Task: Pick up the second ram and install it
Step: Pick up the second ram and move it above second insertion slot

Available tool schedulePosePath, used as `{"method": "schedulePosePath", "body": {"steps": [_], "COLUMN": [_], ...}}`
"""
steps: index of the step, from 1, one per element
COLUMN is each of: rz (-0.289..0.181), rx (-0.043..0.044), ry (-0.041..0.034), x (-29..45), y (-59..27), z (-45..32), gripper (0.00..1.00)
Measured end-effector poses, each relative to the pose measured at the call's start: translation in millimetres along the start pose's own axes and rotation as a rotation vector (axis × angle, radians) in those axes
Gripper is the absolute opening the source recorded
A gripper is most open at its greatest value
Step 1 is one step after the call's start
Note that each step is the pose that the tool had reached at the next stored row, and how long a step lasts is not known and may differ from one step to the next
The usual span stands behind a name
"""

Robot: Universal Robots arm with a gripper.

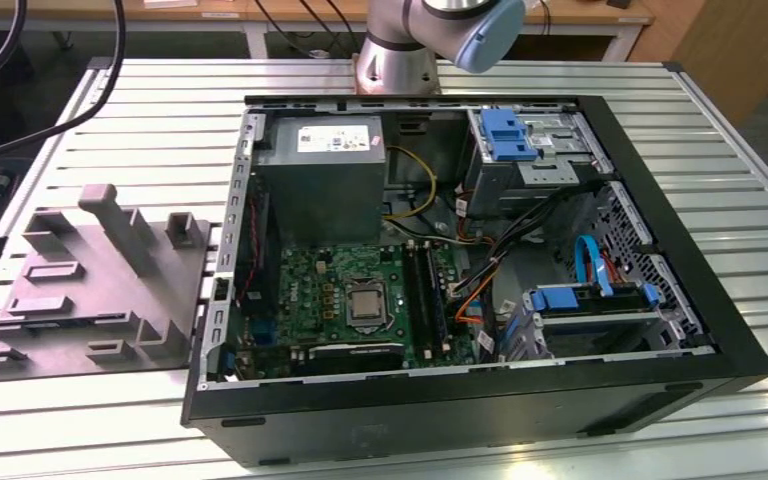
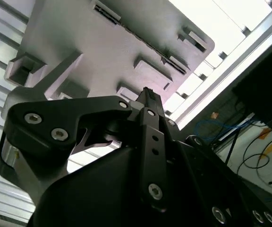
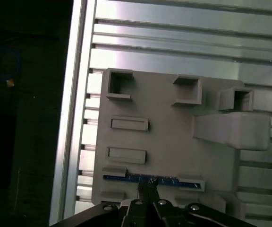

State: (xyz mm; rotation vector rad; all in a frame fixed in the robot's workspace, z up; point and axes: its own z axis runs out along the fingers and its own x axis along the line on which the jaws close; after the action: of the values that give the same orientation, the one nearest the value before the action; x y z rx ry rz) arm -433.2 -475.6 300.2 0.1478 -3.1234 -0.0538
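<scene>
Second ram [image 3: 126,178], a blue strip, stands on edge in a slot of the grey holder tray [image 3: 164,142], kept upright for grasping. The gripper [image 3: 149,184] hovers above it, fingers pressed together, empty.

Exterior view looks steeply down over the PC case [image 1: 491,405] and grey tray [image 1: 84,300]. Both wrist views peer past the gripper [image 2: 146,92] [image 3: 149,182] at that same tray.
</scene>
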Motion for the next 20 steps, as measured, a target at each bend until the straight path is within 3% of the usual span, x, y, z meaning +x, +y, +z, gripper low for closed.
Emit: {"method": "schedulePosePath", "body": {"steps": [20], "rz": [-0.363], "rx": [0.0045], "ry": [0.0127], "x": [0.0], "y": [-0.1], "z": [0.9], "gripper": [0.1]}}
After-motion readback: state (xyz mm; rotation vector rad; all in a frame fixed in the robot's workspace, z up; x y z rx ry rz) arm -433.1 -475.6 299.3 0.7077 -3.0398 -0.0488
